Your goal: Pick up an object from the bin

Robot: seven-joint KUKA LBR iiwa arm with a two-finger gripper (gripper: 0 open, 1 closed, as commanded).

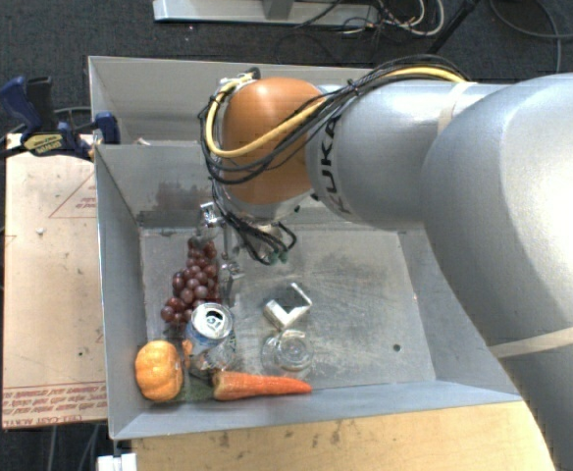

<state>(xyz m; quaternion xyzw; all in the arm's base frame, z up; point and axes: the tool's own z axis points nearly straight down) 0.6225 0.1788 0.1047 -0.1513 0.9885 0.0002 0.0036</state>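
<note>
Grey bin (pixel 365 283): grapes (pixel 193 287), can (pixel 211 324), pumpkin (pixel 159 369), carrot (pixel 262 387), glass (pixel 288 351), block (pixel 286 307).

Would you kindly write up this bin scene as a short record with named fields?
container: grey metal bin
gripper: low in the bin's left half, at the upper end of the grape bunch
nearest things: dark purple grape bunch; silver can just in front of it
front corner: small orange pumpkin; carrot lying along the front wall
middle: clear cup; small white block
grasp: cannot tell

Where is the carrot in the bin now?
In the camera view the carrot lies along the front wall of the bin, right of the orange pumpkin and below the clear cup.
</note>
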